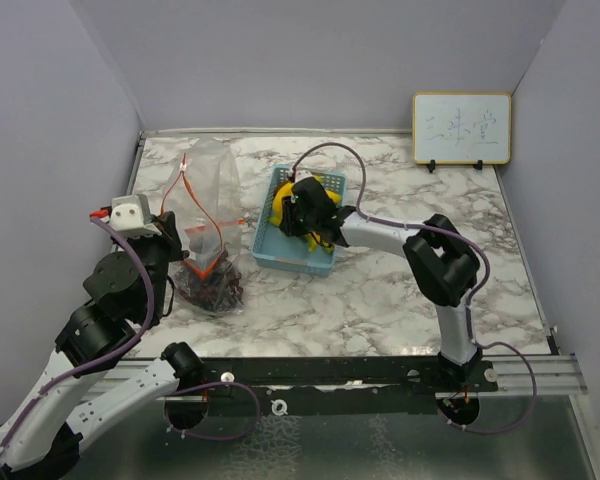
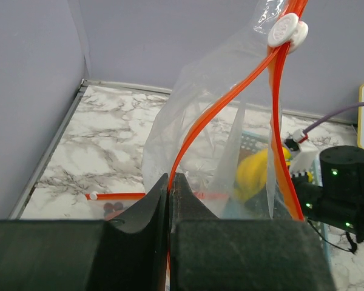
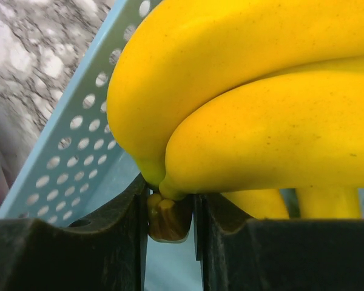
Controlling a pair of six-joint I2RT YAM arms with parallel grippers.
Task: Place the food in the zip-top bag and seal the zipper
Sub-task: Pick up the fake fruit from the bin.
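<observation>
While my left jaws are closed on the orange zipper track (image 2: pixel 221 106) of the zip-top bag (image 1: pixel 205 200), holding its mouth up off the bench (image 1: pixel 380 290), my right jaws are shut round the brown stem (image 3: pixel 167 219) of the banana bunch (image 3: pixel 249 91). The bunch sits in the blue mesh basket (image 1: pixel 276 255), just right of the bag.

Progress, by my read: approx. a third done. A dark grape cluster (image 1: pixel 212 283) lies at the bag's bottom. Left to do: bananas across & into the bag, then the zipper shut. The track gapes open, w/ the white slider (image 2: pixel 287 30) up at its top end. Small red fruit & magenta veg: can't make them out in any view; poss. hidden in the bag or under the bananas.

Bench: white marble-look top w/ grey veining. A black rail (image 1: pixel 360 372) runs along the near edge, where both arm bases are bolted. Room: plain pale lilac walls (image 1: pixel 60 150) on three sides. A small whiteboard (image 1: pixel 461 128) w/ faint writing leans at the back right corner.
</observation>
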